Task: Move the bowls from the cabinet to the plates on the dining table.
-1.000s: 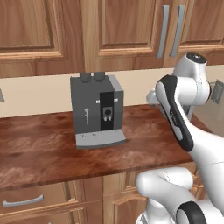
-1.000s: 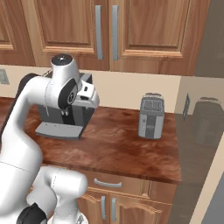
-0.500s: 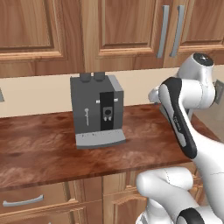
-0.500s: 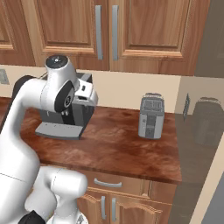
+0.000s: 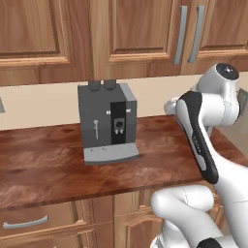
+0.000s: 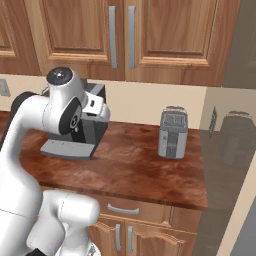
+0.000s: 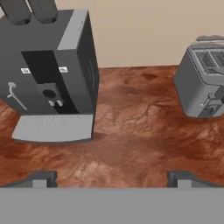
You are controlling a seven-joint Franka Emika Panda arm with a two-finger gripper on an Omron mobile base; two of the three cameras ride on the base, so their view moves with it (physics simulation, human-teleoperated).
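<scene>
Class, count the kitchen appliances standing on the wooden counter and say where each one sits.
2. The dark grey coffee machine stands at the counter's left, the silver toaster to its right near the wall. Others may lie outside the views.

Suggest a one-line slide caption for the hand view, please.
Open gripper above the wooden counter, facing a grey coffee machine and toaster.

We hold our arm (image 5: 203,140) folded, elbow raised and forearm angled down toward the base. Our wrist (image 6: 67,107) sits bent at mid height, hand facing forward and down. Our gripper (image 7: 112,178) has its jaws spread wide, with the two fingertips (image 7: 41,178) far apart and nothing between them.
</scene>
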